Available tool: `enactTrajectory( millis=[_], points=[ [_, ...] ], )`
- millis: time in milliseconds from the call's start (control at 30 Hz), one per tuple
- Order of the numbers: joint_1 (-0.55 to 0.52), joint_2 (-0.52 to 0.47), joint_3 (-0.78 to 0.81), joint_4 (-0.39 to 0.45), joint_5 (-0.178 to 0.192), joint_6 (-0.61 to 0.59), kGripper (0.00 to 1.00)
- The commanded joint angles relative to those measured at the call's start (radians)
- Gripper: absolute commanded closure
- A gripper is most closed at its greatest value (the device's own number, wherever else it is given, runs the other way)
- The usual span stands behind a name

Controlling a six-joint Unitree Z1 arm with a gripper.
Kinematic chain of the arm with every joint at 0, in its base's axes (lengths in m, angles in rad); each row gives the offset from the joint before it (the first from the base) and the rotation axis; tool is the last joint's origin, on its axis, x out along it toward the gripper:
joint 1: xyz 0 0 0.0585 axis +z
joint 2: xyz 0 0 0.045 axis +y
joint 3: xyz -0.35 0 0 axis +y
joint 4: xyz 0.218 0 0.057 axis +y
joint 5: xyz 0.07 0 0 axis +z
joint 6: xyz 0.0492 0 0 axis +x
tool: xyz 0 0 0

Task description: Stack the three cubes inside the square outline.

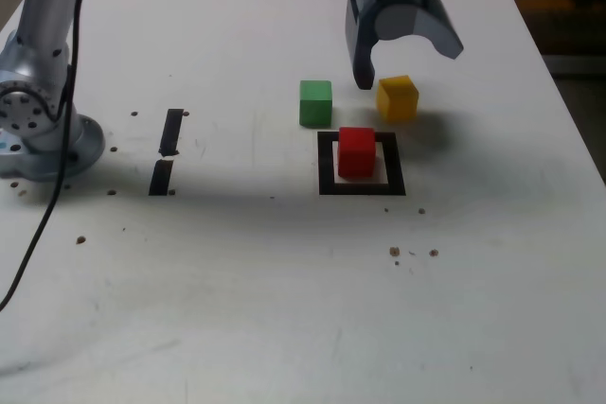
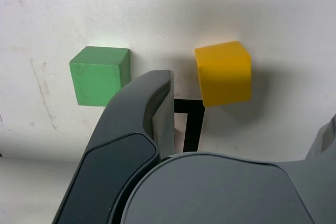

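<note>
If the gripper [image 1: 402,65], wide open and empty, descends off-centre, one finger may push the yellow cube [image 1: 398,97] just below it against the red cube [image 1: 357,151].

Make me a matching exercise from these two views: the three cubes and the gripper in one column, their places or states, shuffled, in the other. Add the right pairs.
Things
1. red cube
2. green cube
3. yellow cube
4. gripper

Places or states
A. on the table just beyond the square outline, toward the exterior view's left
B. open, holding nothing, above the table
C. inside the square outline
D. outside the outline, below the open jaws in the exterior view

Pairs: 1-C, 2-A, 3-D, 4-B
</note>
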Motion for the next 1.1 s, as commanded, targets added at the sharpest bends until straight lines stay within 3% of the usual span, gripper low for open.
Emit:
enactTrajectory(
  millis=[0, 1067],
  points=[
    [0.009, 0.008, -0.007, 0.01, 0.0, 0.002, 0.02],
    [0.066, 0.141, -0.095, 0.088, -0.04, 0.042, 0.08]
  ],
)
